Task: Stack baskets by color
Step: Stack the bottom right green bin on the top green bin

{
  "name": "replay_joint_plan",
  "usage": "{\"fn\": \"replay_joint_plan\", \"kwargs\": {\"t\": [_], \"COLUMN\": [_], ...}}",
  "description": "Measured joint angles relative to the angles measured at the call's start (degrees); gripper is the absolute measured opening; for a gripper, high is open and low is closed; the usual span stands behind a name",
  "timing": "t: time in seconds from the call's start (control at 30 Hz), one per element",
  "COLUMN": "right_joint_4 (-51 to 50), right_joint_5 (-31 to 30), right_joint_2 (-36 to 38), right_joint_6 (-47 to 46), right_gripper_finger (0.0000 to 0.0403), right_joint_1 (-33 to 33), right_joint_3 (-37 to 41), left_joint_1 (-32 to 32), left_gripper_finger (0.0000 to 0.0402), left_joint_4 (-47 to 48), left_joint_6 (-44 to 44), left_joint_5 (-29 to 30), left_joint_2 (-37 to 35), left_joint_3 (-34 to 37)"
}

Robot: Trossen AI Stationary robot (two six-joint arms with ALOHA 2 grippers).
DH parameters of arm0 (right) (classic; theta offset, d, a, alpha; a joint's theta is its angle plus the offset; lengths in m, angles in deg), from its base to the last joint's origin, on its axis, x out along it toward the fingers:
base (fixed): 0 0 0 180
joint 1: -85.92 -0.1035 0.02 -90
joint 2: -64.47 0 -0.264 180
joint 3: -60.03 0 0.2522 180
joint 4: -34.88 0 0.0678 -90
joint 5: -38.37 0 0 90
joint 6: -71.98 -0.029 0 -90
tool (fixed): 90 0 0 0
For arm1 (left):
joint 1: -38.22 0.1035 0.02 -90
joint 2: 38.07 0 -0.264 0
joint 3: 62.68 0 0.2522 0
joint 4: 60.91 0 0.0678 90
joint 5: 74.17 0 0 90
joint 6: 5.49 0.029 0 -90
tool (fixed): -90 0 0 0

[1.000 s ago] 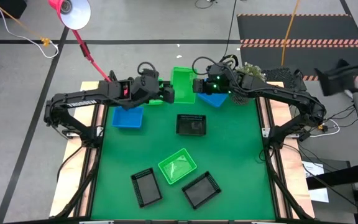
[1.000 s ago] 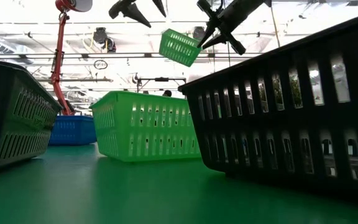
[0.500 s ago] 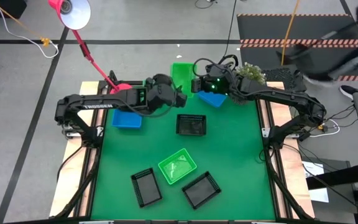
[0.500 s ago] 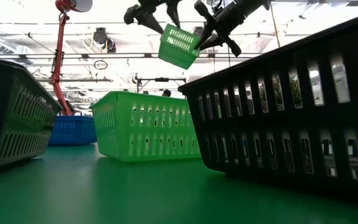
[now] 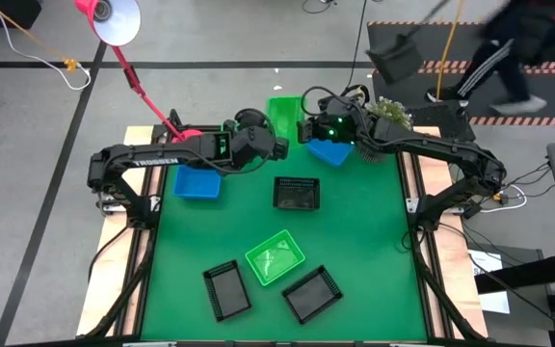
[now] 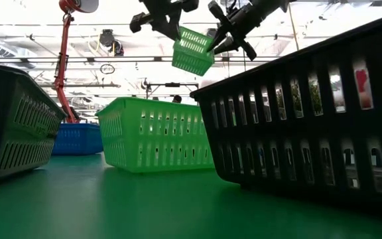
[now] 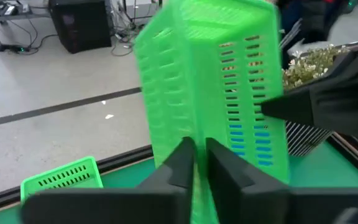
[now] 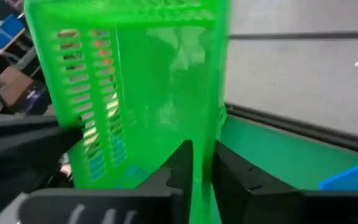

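Up at twelve o'clock above the tabletop: bright green slatted plastic basket aloft, pinched by left gripper and right gripper, jaws of both nearly closed on its walls. Mid-handover, probably; next calls for one side releasing.

The raised green basket is slatted plastic, slightly translucent with a soft sheen. The black baskets are matt plastic. The table mat looks smooth and matt, edged by pale bare wood. The arms are dark and matt.
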Motion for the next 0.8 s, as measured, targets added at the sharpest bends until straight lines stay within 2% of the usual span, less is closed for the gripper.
{"fn": "replay_joint_plan", "kwargs": {"t": [0.07,0.27,0.5,0.63,0.8], "right_joint_4": [0.0,-0.2,-0.7,-1.1,-3.3], "right_joint_5": [2.4,7.0,18.3,25.5,29.3], "right_joint_2": [0.0,0.0,0.0,0.0,0.0], "right_joint_6": [0.6,1.7,4.3,5.4,5.7], "right_gripper_finger": [0.0070,0.0143,0.0223,0.0254,0.0282], "right_joint_1": [0.5,1.3,3.2,4.6,5.5], "right_joint_3": [0.0,0.0,0.0,0.0,0.0], "left_joint_1": [0.1,0.4,1.1,1.2,1.1], "left_gripper_finger": [0.0012,0.0015,0.0007,0.0006,0.0006], "left_joint_4": [0.2,1.8,5.2,5.4,6.3], "left_joint_6": [0.0,-3.1,-5.2,-6.1,-8.7], "left_joint_5": [-0.3,-1.2,-2.0,-2.6,-4.0], "left_joint_2": [0.0,0.0,0.0,0.0,0.0], "left_joint_3": [0.0,0.0,0.0,0.0,0.0]}}
